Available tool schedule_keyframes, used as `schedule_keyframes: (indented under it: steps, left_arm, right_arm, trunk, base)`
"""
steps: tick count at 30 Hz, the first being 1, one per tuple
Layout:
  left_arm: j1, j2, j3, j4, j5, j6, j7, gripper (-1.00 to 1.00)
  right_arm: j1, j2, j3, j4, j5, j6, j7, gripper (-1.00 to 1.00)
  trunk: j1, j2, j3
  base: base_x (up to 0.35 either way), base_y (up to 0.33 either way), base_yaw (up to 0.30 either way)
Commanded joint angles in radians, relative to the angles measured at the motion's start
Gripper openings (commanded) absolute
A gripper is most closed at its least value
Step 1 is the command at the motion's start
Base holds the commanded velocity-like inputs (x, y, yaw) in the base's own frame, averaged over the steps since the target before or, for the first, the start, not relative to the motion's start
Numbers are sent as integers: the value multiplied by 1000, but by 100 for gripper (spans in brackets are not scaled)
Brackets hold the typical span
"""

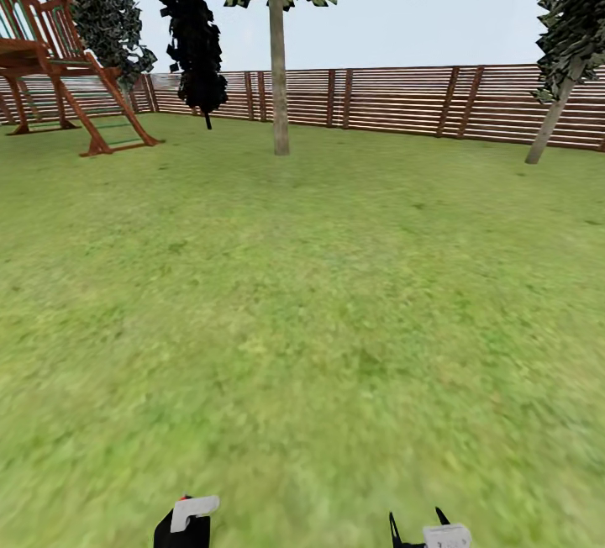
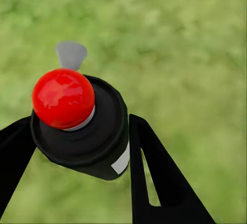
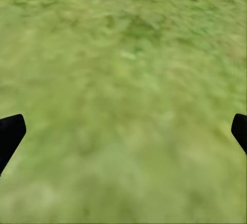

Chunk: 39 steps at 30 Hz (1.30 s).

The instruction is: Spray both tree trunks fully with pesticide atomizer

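You are carrying the pesticide atomizer clamped in your left hand, right hand spread apart; next, be driving toward the tree trunk ahead

Left pincer clamped on black atomizer, red top, w/ grass behind
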Motion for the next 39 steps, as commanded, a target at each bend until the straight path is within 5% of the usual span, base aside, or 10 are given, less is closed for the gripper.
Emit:
schedule_keyframes:
  steps: [1, 39]
  left_arm:
    - [0, 0, 0, 0, 0, 0, 0, -100]
    - [0, 1, 0, 0, 0, -2, 0, -100]
  right_arm:
    - [0, 0, 0, 0, 0, 0, 0, 100]
    - [0, 0, 0, 0, 0, 0, 0, 100]
  trunk:
    - [0, 0, 0]
    - [0, 0, 0]
  base:
    - [341, 0, 0]
    - [341, 0, 0]
